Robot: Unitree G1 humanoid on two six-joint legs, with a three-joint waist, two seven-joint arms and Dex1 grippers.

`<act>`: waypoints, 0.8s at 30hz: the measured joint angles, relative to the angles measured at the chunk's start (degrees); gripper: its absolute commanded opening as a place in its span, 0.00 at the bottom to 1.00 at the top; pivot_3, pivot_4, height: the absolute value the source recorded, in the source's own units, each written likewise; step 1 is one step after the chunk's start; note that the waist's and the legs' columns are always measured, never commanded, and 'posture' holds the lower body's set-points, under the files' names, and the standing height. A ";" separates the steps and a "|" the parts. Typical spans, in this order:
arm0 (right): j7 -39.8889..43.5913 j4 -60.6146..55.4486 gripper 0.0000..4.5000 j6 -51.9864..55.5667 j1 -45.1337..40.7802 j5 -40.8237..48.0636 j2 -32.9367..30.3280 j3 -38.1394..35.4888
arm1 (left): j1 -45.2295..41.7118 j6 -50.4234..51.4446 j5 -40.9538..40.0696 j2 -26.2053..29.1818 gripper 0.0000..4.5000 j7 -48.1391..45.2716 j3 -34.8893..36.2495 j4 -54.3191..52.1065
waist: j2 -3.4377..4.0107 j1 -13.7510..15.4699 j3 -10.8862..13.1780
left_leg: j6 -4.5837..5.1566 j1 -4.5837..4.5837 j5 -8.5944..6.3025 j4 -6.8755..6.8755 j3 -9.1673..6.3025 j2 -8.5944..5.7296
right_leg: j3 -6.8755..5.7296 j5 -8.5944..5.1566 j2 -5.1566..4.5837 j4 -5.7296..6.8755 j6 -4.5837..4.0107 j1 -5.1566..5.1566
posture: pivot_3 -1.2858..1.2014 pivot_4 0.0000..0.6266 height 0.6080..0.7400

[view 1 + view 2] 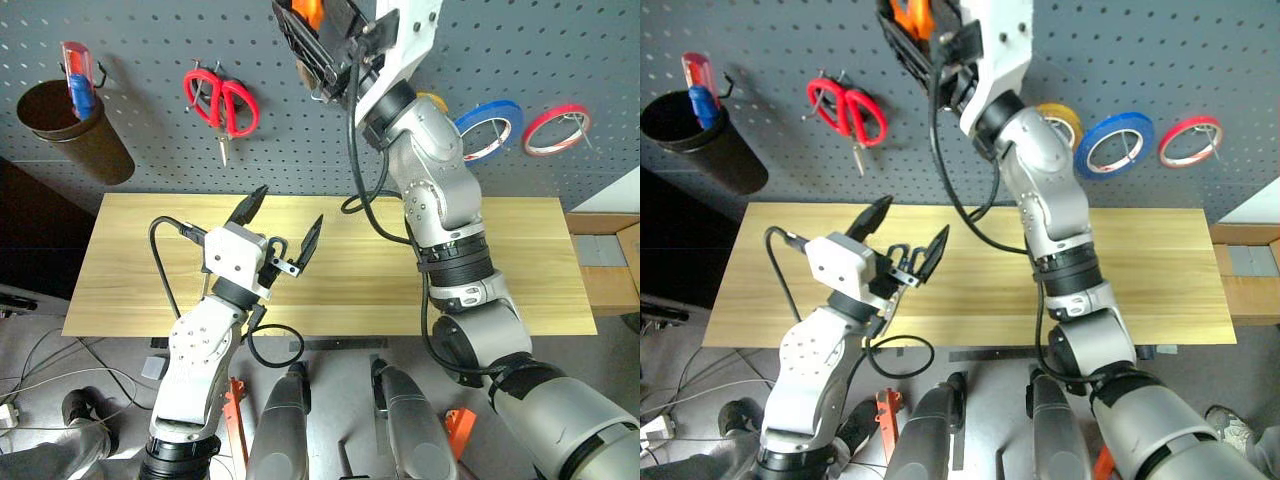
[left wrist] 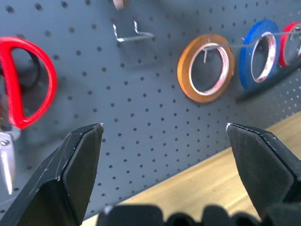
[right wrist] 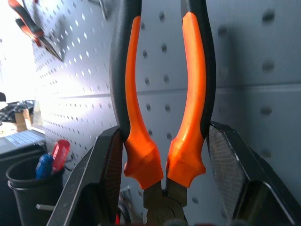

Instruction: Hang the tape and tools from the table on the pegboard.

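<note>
Pliers (image 3: 162, 108) sit clamped in your right fingers (image 3: 164, 188), high up by the pegboard (image 1: 150, 40). Slip one handle gently over a bare hook (image 2: 131, 33) before letting go. Your left fingers (image 1: 283, 231) are wide apart, above the worktop (image 1: 520, 250).

Right end effector (image 3: 162, 155) raised, clamped; left end effector (image 1: 283, 228) spread.

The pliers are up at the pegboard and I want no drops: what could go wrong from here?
The right gripper holds the pliers only near the base of the handles, so they might pivot or slip when nudged against the pegboard. The bare metal hook is small, so the handles could miss it. A fall would likely land on the table.
</note>
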 measured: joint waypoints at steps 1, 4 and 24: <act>-0.44 1.32 0.47 -0.44 -0.31 -0.14 0.14 -0.07 | -0.25 -0.01 0.01 -0.39 1.00 0.47 0.40 -0.10 | 0.00 0.01 0.00 | 0.00 0.00 0.00 0.00 0.00 0.00 | 0.00 0.00 0.00 0.00 0.00 0.00 | 0.52 0.59 1.00; -1.51 4.52 0.47 -1.88 -1.16 -0.25 0.49 -0.50 | -1.55 0.28 -0.04 -1.55 1.00 2.15 1.59 -1.12 | 0.00 0.01 0.00 | 0.00 0.00 0.00 0.01 0.00 0.00 | -0.01 0.00 0.01 0.01 0.00 0.00 | 0.52 0.59 1.00; -5.15 -0.06 0.47 -2.42 2.00 -0.32 -3.33 -0.65 | 2.07 2.07 -0.75 -1.99 1.00 3.37 1.72 -4.88 | -0.03 0.32 -0.01 | -0.03 -0.01 0.22 0.04 -0.10 -0.03 | -0.06 0.22 0.02 0.02 -0.09 0.05 | 0.52 0.59 1.00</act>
